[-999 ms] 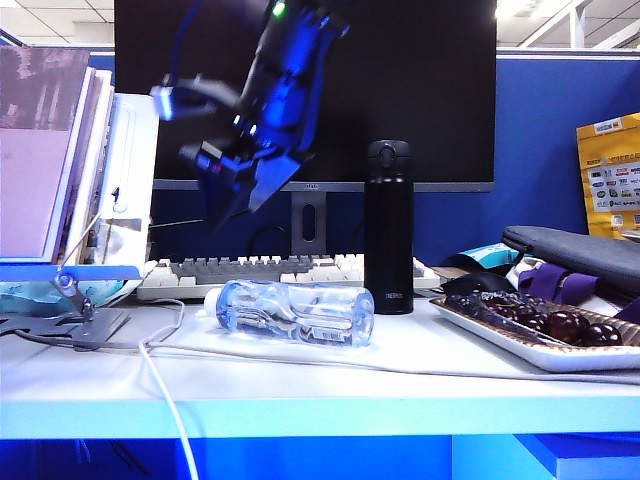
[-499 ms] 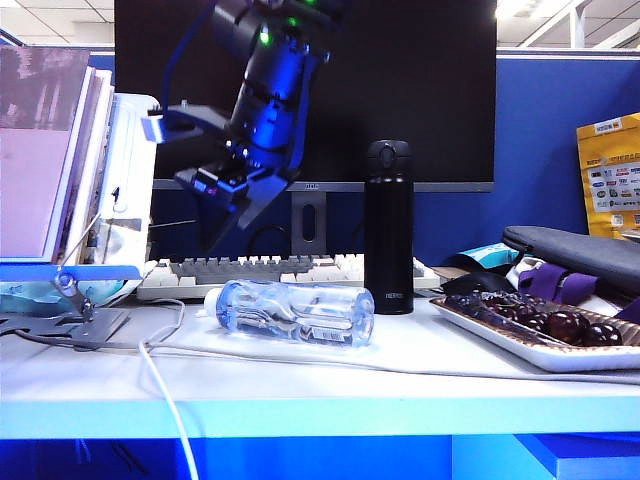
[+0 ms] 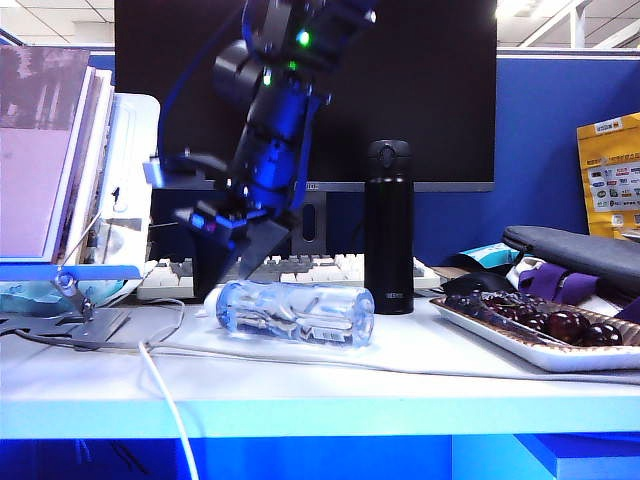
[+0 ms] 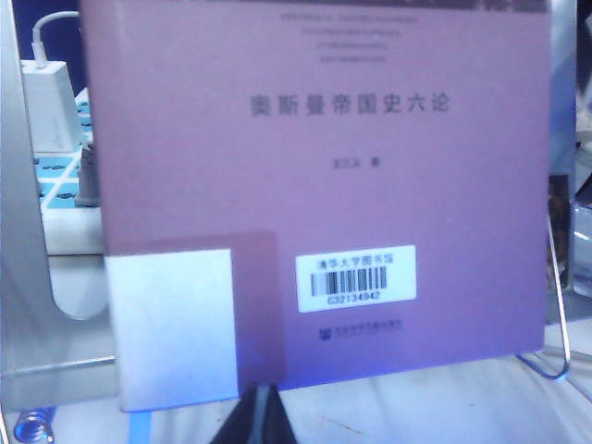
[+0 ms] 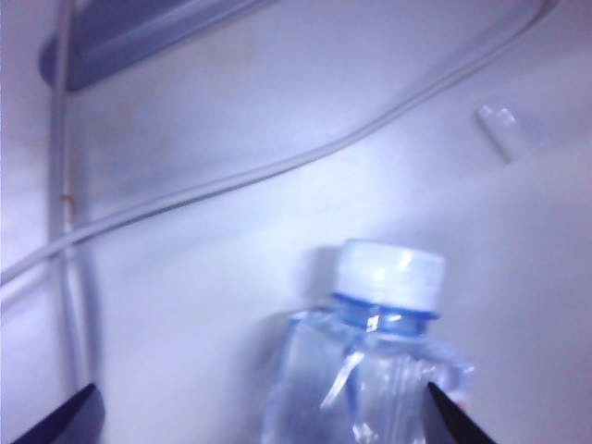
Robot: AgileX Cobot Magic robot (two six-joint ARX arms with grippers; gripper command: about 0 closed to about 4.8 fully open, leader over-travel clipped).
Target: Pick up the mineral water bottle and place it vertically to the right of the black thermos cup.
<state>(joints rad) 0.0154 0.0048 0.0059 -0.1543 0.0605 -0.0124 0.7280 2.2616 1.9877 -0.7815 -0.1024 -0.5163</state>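
The right arm reaches down from the upper middle of the exterior view, its forearm slanting down and to the left, with green indicator lights lit on its upper joints. The right gripper (image 3: 232, 262) points downward, its two dark fingers spread wide apart and gripping nothing. In the right wrist view, two dark fingertips (image 5: 57, 421) show at opposite lower corners, far apart. Of the left gripper (image 4: 255, 418), only a dark wedge shows at the lower edge of its wrist view; its jaw state is unclear.
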